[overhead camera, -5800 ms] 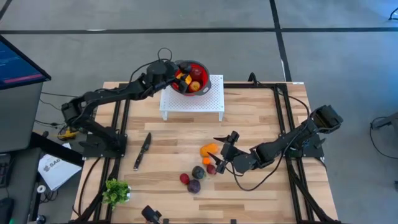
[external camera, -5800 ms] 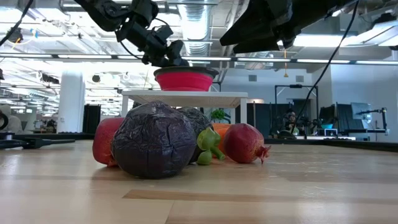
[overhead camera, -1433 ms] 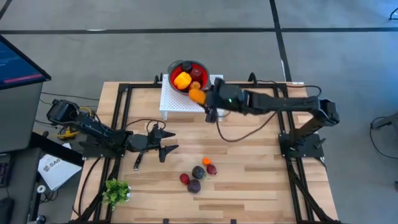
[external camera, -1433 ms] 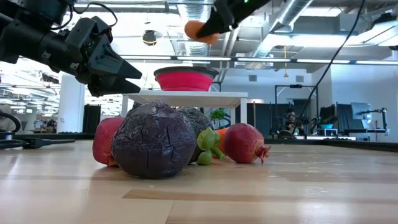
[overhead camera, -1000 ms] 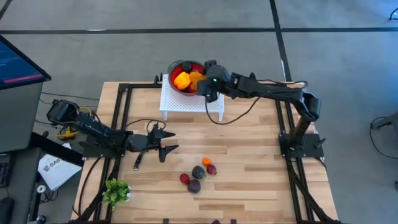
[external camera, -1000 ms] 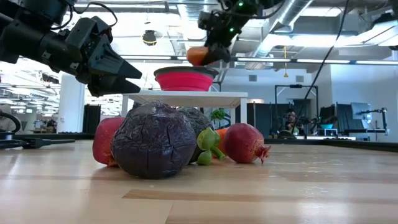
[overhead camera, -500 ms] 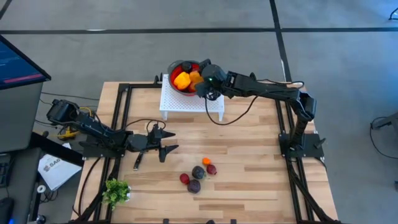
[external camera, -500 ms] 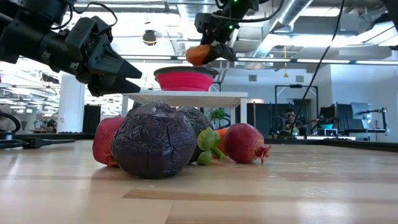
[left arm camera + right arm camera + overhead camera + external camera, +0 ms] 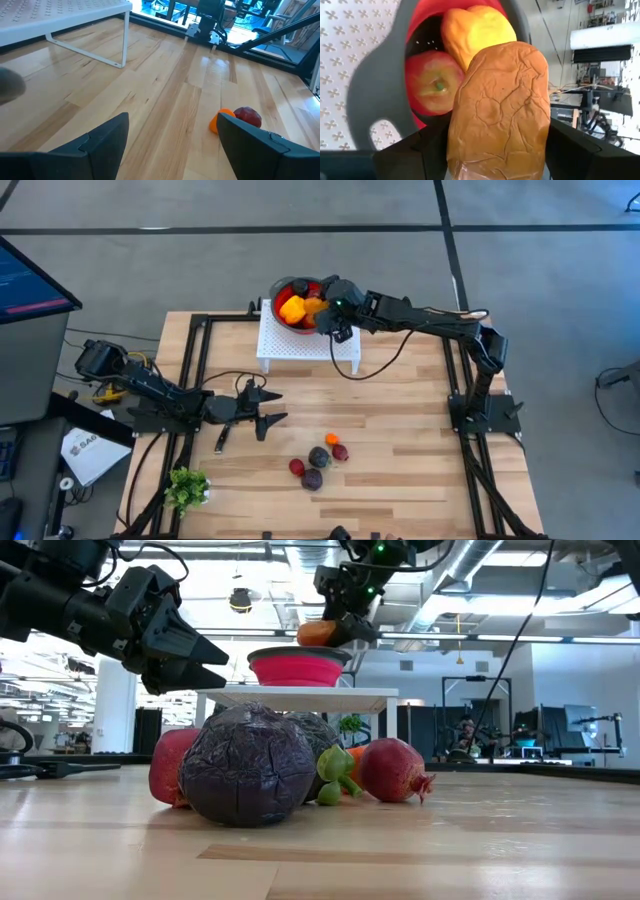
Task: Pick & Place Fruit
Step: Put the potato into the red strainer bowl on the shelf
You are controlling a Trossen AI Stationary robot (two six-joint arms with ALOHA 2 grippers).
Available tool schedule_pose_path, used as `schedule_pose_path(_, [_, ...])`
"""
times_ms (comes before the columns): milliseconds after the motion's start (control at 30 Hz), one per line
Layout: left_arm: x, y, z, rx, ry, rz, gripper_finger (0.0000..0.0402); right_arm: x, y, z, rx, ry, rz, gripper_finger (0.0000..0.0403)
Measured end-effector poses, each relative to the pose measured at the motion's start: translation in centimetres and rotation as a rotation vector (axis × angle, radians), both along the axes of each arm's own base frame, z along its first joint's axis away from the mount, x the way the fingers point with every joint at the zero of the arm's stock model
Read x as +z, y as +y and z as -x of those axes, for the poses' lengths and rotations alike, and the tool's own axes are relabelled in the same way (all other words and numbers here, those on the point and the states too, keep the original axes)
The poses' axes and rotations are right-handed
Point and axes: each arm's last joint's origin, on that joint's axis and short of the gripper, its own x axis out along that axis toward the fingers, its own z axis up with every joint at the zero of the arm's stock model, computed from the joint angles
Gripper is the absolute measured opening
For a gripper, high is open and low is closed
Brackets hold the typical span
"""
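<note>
Pictured from above: right gripper (image 9: 322, 311) reaching over the rim of a red bowl (image 9: 281, 286) that stands on a white perforated stand (image 9: 345, 340) at the far edge of the wooden table (image 9: 400, 470). Clamped between its two dark fingers, an orange fruit (image 9: 500, 110), fingers spread wide around it and touching both sides; release not yet made, judging by the right wrist view.

To finish the drop well: keep the fruit over the bowl's opening and not its grey rim (image 9: 372, 100); lower close to the fruit already inside; spread the fingers a little more so it settles gently; lift straight up after. Likely risk: rolling off the pile and over the rim, since the bowl looks fairly full.

Just beyond the held fruit, inside the bowl: a yellow fruit (image 9: 477, 27) and a red apple (image 9: 432, 80), touching each other. Further contents hidden by the gripper.

Well away from the right gripper, toward the near side of the table: a small cluster of loose fruit (image 9: 318, 460), red, dark purple, olive and orange, not yet collected.

Left gripper (image 9: 268, 408) hovering low over the table, well apart from the bowl, fingers wide open and empty, the loose fruit ahead of it
</note>
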Motion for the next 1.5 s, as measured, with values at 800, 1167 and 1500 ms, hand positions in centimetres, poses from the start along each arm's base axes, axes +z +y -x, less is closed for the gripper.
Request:
schedule_pose_path(800, [0.01,-0.01,0.00,0.000,-0.002,0.000,0.0294,-0.30,-0.92,0.53,-0.056,-0.071,-0.145,0.0267])
schedule_pose_path(1167, [0.02,-0.01,-0.01,0.000,-0.002,0.001,0.0294,-0.27,-1.04,0.56,-0.077,-0.091,-0.160,0.0333])
schedule_pose_path(1500, [0.03,-0.01,-0.01,-0.002,-0.001,-0.004,0.0294,0.42,-0.99,0.98,-0.098,-0.116,-0.158,0.0360])
